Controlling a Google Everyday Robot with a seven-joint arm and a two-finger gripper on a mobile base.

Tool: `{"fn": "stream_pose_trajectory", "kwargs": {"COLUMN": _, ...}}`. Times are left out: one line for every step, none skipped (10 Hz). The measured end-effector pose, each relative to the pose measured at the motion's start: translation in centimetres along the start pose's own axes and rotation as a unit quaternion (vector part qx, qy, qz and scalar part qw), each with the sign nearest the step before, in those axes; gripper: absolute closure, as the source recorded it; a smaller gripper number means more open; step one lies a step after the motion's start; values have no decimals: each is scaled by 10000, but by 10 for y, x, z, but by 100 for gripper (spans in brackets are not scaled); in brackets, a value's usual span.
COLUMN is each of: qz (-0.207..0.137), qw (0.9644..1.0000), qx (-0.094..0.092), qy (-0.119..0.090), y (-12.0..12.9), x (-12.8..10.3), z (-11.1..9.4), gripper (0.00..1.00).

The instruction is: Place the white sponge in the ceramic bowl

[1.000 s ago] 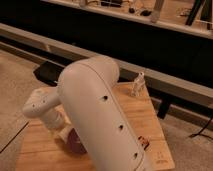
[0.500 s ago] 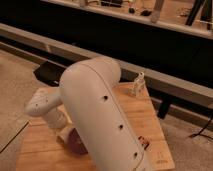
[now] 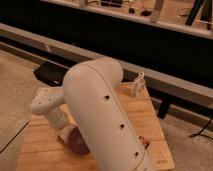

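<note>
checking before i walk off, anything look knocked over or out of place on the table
Nothing stands out. The bowl sits upright on the table, the end effector is low beside it, and the arm hides much of the tabletop.

A light slatted wooden table (image 3: 148,116) stands in the near middle of the scene on a pale speckled floor (image 3: 19,75). Behind it a grey ledge (image 3: 172,84) runs from the far left down to the right, under a broad black wall panel (image 3: 100,31). A black flat box (image 3: 50,74) lies on the floor at left. A dark cable (image 3: 203,132) trails over the floor at right. The light is warm and dim.
</note>
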Motion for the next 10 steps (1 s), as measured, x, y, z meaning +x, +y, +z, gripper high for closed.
{"fn": "stream_pose_trajectory", "kwargs": {"qz": 19, "qw": 10000, "qx": -83, "qy": 25, "y": 1, "x": 0, "z": 0, "gripper": 23}}
{"fn": "stream_pose_trajectory", "kwargs": {"qz": 48, "qw": 9998, "qx": -204, "qy": 49, "y": 0, "x": -2, "z": 0, "gripper": 35}}
{"fn": "stream_pose_trajectory", "kwargs": {"qz": 59, "qw": 9996, "qx": -257, "qy": 57, "y": 0, "x": -2, "z": 0, "gripper": 43}}
{"fn": "stream_pose_trajectory", "kwargs": {"qz": 60, "qw": 9995, "qx": -306, "qy": 63, "y": -1, "x": -3, "z": -1, "gripper": 54}}
{"fn": "stream_pose_trajectory", "kwargs": {"qz": 57, "qw": 9994, "qx": -334, "qy": 64, "y": -2, "x": -4, "z": -1, "gripper": 65}}
{"fn": "stream_pose_trajectory", "kwargs": {"qz": 52, "qw": 9994, "qx": -345, "qy": 64, "y": -3, "x": -4, "z": -1, "gripper": 74}}
{"fn": "stream_pose_trajectory", "kwargs": {"qz": 43, "qw": 9993, "qx": -353, "qy": 59, "y": -4, "x": -4, "z": -2, "gripper": 84}}
{"fn": "stream_pose_trajectory", "kwargs": {"qz": 36, "qw": 9993, "qx": -359, "qy": 52, "y": -5, "x": -5, "z": -2, "gripper": 94}}
{"fn": "stream_pose_trajectory", "kwargs": {"qz": 25, "qw": 9994, "qx": -354, "qy": 43, "y": -6, "x": -5, "z": -3, "gripper": 100}}
{"fn": "stream_pose_trajectory", "kwargs": {"qz": 17, "qw": 9994, "qx": -340, "qy": 41, "y": -7, "x": -5, "z": -3, "gripper": 100}}
